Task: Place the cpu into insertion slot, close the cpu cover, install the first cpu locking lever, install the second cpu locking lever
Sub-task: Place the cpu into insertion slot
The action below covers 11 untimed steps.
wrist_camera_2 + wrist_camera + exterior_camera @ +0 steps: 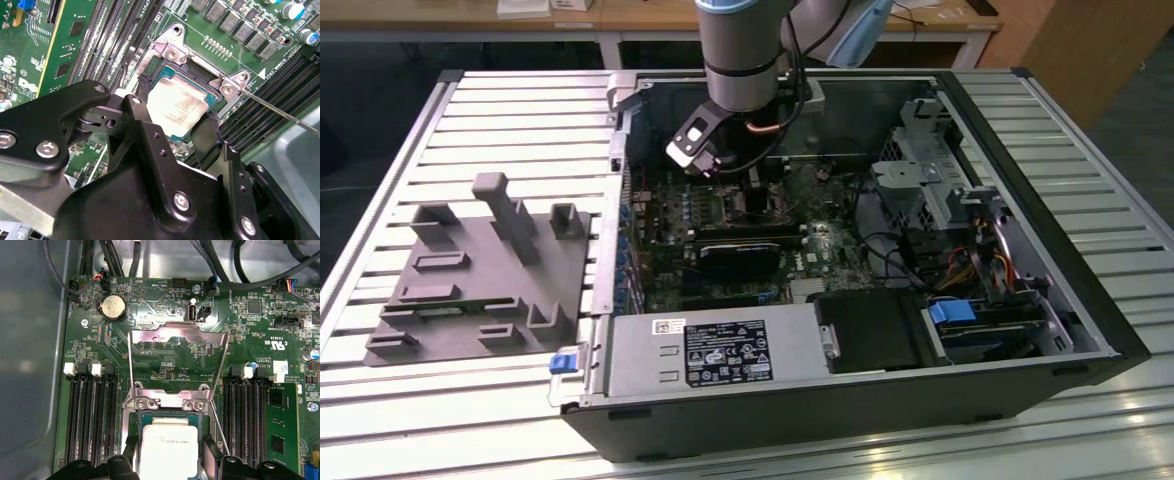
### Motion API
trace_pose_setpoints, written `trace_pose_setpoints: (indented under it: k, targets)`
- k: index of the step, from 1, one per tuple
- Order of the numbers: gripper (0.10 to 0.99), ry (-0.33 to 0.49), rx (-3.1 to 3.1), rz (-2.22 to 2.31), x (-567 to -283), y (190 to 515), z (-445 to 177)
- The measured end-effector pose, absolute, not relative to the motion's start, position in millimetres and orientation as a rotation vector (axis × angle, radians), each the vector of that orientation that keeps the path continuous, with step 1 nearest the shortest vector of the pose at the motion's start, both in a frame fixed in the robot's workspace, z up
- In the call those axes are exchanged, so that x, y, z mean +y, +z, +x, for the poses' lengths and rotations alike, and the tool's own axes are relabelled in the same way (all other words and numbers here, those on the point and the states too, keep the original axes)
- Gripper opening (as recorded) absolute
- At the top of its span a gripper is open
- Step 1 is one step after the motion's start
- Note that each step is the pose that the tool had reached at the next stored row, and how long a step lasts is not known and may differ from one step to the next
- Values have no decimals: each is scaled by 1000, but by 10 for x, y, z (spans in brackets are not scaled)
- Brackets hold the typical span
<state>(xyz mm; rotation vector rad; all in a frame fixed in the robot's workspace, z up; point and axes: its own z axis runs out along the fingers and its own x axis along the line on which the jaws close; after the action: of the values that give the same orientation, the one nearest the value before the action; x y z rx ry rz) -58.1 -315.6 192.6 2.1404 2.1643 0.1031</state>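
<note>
- The gripper [178,99], matte black with bolted plates, is open over the cpu [167,452]. One dark finger [143,85] flanks each of two opposite edges.
- The cpu is a flat square chip with a dull silvery-tan lid on a green base. It sits within the insertion slot [172,52], though I cannot tell whether it is fully seated.
- The insertion slot is square, with a dark inner frame and shiny screwed metal brackets at its rim.
- The cpu cover [175,330], a thin bright metal frame with a square window, stands hinged up at one edge of the insertion slot.
- A thin steel lever rod [280,112] runs out from one corner of the insertion slot.
- Long black ribbed memory slots [92,425] lie on both sides of the insertion slot.
- A round silver coin battery [113,306] sits beyond the raised cover, well apart from the insertion slot.
</note>
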Motion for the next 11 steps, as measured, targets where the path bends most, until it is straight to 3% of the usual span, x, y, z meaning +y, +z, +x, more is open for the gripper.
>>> trace_pose_setpoints:
  k: [11]
  targets:
    - [612, 103, 2164, 2140, -3156, 2021, -581]
